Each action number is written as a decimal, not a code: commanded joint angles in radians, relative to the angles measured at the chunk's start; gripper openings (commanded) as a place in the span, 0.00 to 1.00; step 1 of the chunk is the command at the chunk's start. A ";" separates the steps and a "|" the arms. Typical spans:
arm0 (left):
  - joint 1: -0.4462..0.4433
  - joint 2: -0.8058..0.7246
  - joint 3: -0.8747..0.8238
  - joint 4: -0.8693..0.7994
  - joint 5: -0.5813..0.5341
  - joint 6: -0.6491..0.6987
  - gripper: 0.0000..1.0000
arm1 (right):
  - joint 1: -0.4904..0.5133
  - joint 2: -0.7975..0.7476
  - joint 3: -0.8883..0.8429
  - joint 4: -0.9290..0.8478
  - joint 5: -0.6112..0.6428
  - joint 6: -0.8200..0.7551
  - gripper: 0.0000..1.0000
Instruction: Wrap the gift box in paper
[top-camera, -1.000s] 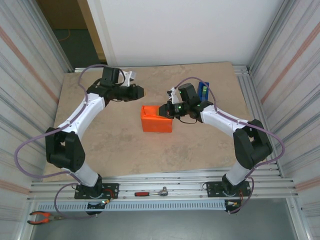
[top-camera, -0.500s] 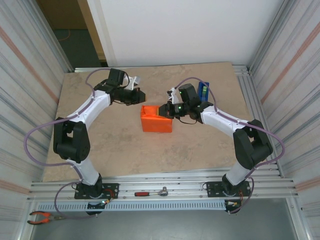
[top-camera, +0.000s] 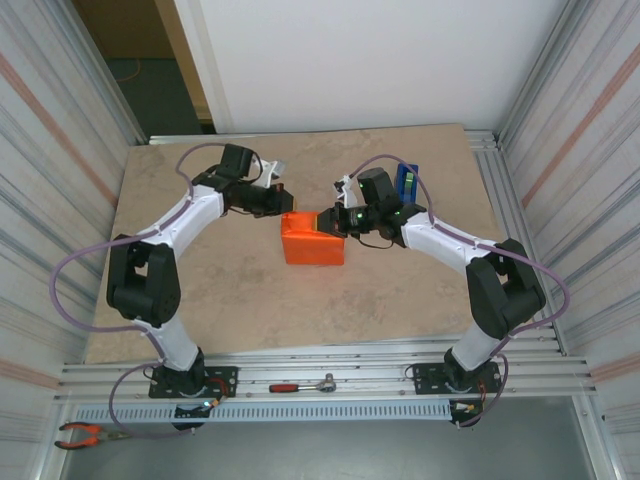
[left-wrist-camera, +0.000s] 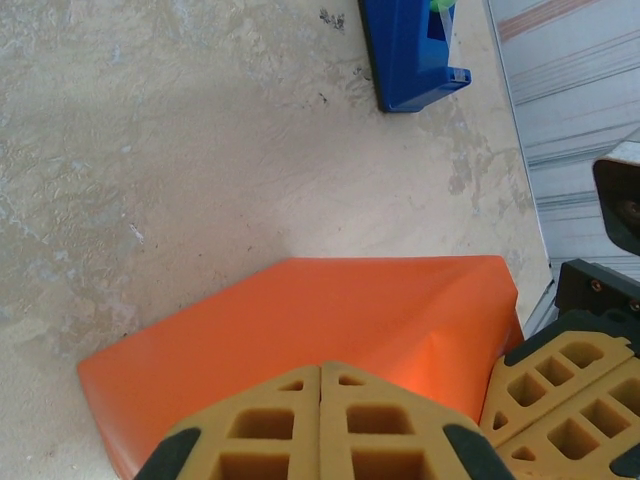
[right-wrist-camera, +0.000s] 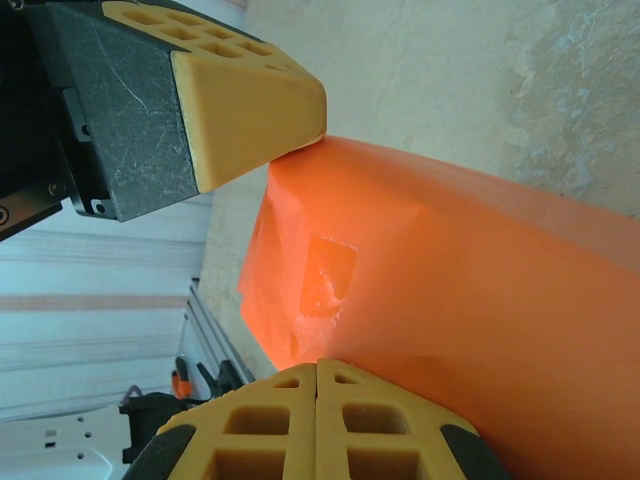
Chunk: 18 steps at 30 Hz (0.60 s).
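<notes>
The paper (top-camera: 314, 240) is folded into a bright orange block at the middle of the table (top-camera: 230, 290), well clear of every edge. It covers the gift box, which can't be seen under it. The block's longer side runs roughly along the table's near edge, flat face up, and there's a crumpled fold on its end wall.

The left gripper (top-camera: 285, 205) has its fingers pressed together with nothing between them, tip against the block's far left corner. The right gripper (top-camera: 330, 220) is likewise pressed together and bare, resting on the middle of the block's top.

A blue tape dispenser (top-camera: 405, 180) stands toward the table's far right corner with a bit of green at its top.

The tabletop is mottled beige stone, with a white wall behind and ribbed metal panels on both sides. On the rail at the near edge lie a red-handled ratchet (top-camera: 300, 385) and orange-handled pliers (top-camera: 85, 435).
</notes>
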<state>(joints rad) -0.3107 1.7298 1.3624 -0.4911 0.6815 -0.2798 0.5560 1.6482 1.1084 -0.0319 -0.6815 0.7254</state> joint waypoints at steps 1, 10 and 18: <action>-0.006 -0.028 -0.008 -0.058 0.006 0.040 0.04 | -0.011 0.008 -0.044 -0.099 0.046 0.011 0.00; -0.021 -0.105 0.073 -0.087 0.006 0.042 0.06 | -0.013 0.005 -0.049 -0.093 0.046 0.015 0.00; -0.071 -0.110 0.024 -0.089 -0.003 0.052 0.06 | -0.013 0.007 -0.051 -0.088 0.044 0.017 0.00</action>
<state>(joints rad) -0.3744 1.6360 1.4036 -0.5518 0.6800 -0.2569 0.5552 1.6444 1.1011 -0.0219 -0.6815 0.7322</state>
